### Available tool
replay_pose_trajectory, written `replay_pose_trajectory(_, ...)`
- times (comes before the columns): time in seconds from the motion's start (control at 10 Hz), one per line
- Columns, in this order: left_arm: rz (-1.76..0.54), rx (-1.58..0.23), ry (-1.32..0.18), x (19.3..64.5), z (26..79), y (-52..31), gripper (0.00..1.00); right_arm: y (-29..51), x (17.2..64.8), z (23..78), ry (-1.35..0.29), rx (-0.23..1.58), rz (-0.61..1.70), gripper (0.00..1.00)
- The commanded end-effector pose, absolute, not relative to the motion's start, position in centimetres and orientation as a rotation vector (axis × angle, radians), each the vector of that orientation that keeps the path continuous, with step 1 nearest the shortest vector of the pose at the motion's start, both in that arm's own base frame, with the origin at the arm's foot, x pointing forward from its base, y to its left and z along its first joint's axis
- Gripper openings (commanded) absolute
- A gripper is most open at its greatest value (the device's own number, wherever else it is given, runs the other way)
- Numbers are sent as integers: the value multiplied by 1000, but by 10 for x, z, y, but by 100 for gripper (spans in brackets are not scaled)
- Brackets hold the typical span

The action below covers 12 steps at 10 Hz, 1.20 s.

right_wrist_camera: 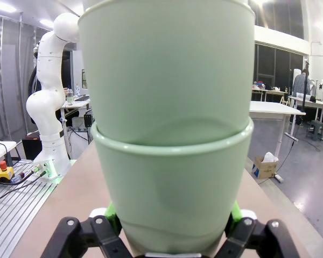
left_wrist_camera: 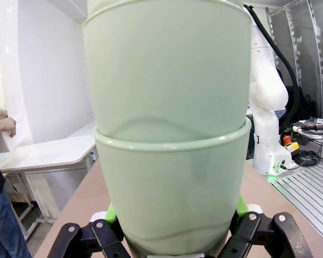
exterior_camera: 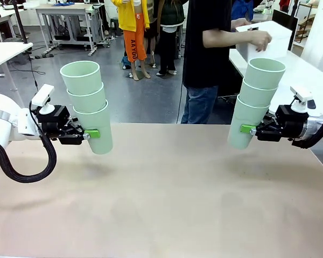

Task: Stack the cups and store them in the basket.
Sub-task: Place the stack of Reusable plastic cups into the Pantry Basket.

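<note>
- Clamping left claw (exterior_camera: 91, 134) on the left stack (exterior_camera: 88, 105) of three nested cups, green pads pinching the bottom cup low on its side.
- Clamping right claw (exterior_camera: 247, 129) the same way on the right stack (exterior_camera: 255, 99), also three cups, again gripping the bottom one.
- Hanging both stacks above the table (exterior_camera: 167, 193), not touching it, each leaning top-back toward its own arm.
- Gripping the lowest cup probably so the nested ones ride along, though tilting further risks the top cups sliding off.
- Facing the stacks at each other, well apart; likely lining up to merge six into one, or waiting for somewhere to drop them.
- Resting a person's hand (exterior_camera: 258, 40) on a white container (exterior_camera: 272, 32) at the side table (exterior_camera: 307, 75) beyond the far right corner; cannot tell whether this is the basket.
- Standing close to the far edge, the person's body possibly blocking a reach that way.
- Judging storing not yet started, with all six cups in the claws.
</note>
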<state>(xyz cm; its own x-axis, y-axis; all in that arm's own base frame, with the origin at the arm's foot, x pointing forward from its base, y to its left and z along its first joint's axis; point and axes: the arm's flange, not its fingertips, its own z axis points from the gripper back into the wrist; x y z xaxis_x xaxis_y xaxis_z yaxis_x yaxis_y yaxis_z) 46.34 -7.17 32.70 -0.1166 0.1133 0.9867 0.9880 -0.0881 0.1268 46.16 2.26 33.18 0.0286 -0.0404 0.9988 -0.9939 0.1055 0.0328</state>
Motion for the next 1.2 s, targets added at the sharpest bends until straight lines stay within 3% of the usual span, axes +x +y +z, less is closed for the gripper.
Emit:
replay_pose_trajectory(0.0,-1329,-1300,-1344,463,332,-72,87,24,464,337,-1284,1163,1081,85)
replay_pose_trajectory(1.1,-1329,-1300,-1344,463,332,-72,87,24,464,337,-1284,1163,1081,85)
